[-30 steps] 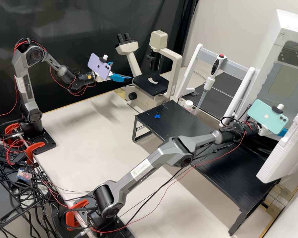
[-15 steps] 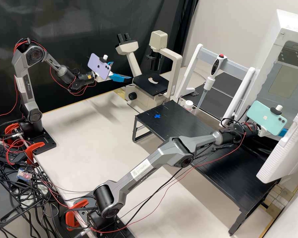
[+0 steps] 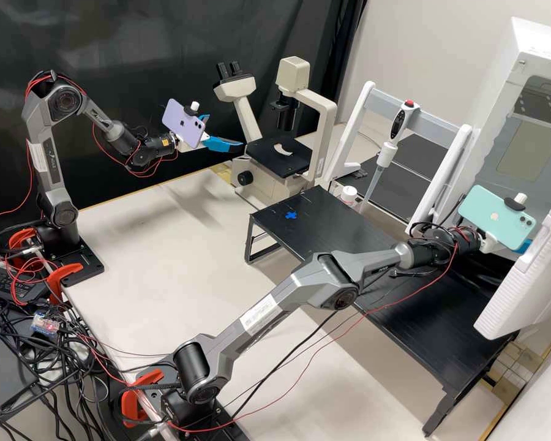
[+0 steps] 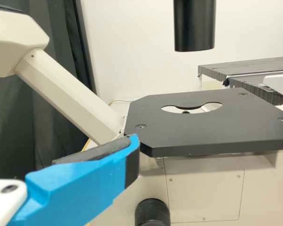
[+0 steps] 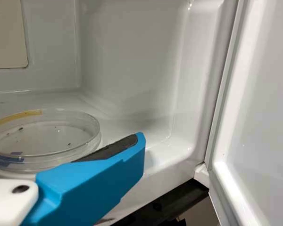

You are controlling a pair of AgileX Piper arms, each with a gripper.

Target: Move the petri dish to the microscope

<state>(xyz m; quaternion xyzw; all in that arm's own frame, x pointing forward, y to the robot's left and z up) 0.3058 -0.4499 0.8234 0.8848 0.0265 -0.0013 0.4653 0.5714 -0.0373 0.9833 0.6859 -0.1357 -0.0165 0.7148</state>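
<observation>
The round, clear plastic petri dish (image 5: 52,136) sits inside the glossy white cabinet (image 5: 132,80), near its front edge, beside the blue-and-white right gripper (image 5: 137,141), presumably for collection; grip cannot be told. The blue-and-white left gripper (image 3: 226,131), wide and empty, stands off the flat black microscope stage (image 4: 198,136)'s corner, apparently leaving access.

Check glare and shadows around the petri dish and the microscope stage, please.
Right wrist view: the clear petri dish has pale glints on its rim, and the glossy white chamber wall shows soft sheen; left wrist view: the black microscope stage has no harsh glare; high view: soft shadows on the pale benchtop.
</observation>
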